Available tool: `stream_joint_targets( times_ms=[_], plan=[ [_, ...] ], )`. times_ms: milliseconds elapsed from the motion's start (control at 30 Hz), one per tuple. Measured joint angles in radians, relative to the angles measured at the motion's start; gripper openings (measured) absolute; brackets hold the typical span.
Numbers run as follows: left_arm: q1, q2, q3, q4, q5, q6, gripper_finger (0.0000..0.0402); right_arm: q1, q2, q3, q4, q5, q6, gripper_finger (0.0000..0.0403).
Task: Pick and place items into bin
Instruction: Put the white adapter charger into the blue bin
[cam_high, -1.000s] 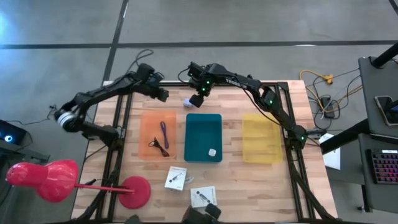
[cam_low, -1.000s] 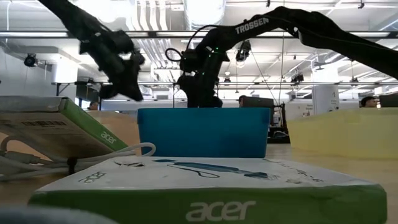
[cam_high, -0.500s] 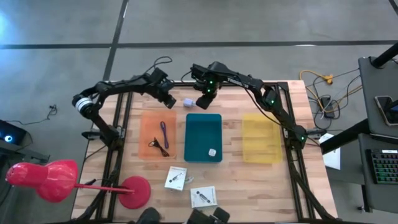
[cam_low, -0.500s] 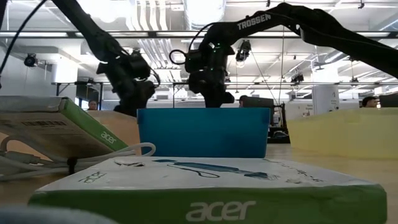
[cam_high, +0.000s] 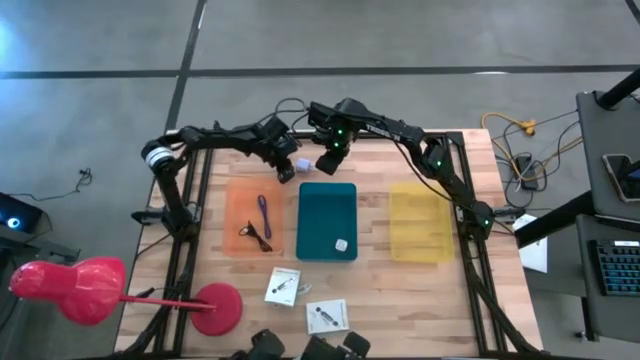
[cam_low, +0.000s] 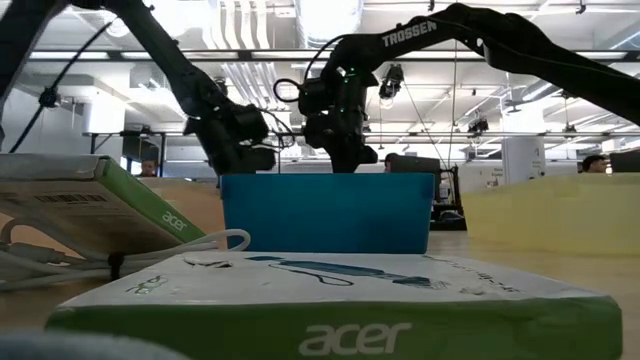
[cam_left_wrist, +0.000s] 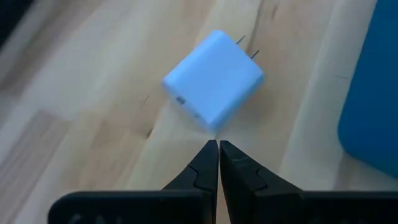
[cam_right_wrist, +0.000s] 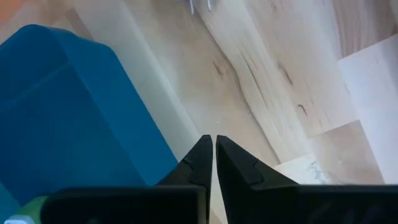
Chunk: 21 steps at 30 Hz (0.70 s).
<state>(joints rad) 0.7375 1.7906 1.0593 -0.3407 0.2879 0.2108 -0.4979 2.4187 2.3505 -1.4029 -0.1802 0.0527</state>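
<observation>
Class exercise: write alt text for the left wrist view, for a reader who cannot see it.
A small white plug-in charger cube, two metal prongs pointing away, lies on the pale wooden table just beyond the tips of the left gripper, whose dark fingers are shut and empty. The rounded corner of the teal bin shows at one edge.

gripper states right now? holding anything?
Left gripper: closed, holding nothing; the white plug cube lies on the table just ahead of its tips.
Right gripper: closed, empty, over the table beside the teal bin.
</observation>
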Motion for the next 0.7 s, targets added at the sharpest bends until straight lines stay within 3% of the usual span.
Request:
stream_joint_targets(
  times_ms=[233, 400, 600, 700],
  plan=[
    [-0.02, 0.085, 0.045, 0.055, 0.031, 0.011, 0.0, 0.0, 0.0, 0.0, 0.001, 0.0, -0.002, 0.0013],
    [-0.022, 0.073, 0.05, 0.154, 0.095, 0.012, 0.0, 0.0, 0.0, 0.0, -0.001, 0.0, -0.032, 0.0013],
    [-0.006, -0.027, 0.047, -0.052, 0.086, 0.087, 0.0, 0.0, 0.0, 0.0, 0.001, 0.067, -0.194, 0.0013],
    [-0.001, -0.105, 0.038, -0.145, 0.02, 0.118, 0.0, -0.009, 0.001, 0.0, 0.04, 0.033, -0.24, 0.0019]
  ],
)
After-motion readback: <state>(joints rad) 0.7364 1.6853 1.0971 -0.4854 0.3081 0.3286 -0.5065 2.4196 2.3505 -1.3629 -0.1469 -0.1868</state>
